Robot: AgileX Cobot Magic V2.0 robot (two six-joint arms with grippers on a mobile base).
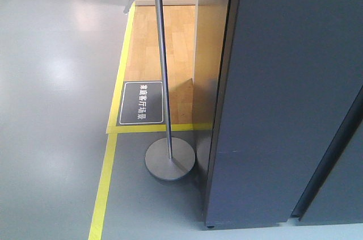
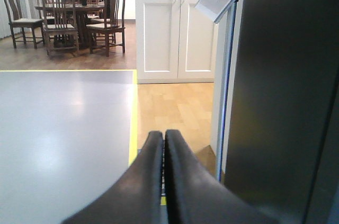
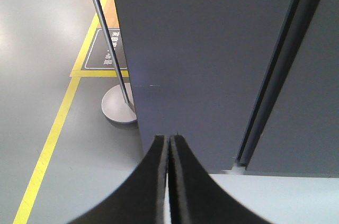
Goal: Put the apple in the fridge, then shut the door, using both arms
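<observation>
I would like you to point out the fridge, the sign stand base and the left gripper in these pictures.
fridge (image 1: 283,98): front view, on its dark grey front panel.
sign stand base (image 1: 169,159): front view, on the round grey disc on the floor.
left gripper (image 2: 164,152): left wrist view, between the two closed black fingertips.

The front camera looks down at the floor left of the fridge, close to its dark front. The left wrist camera looks level past that fridge's left edge. The right wrist camera tilts down beside it. Front and right views share the sign stand.
</observation>
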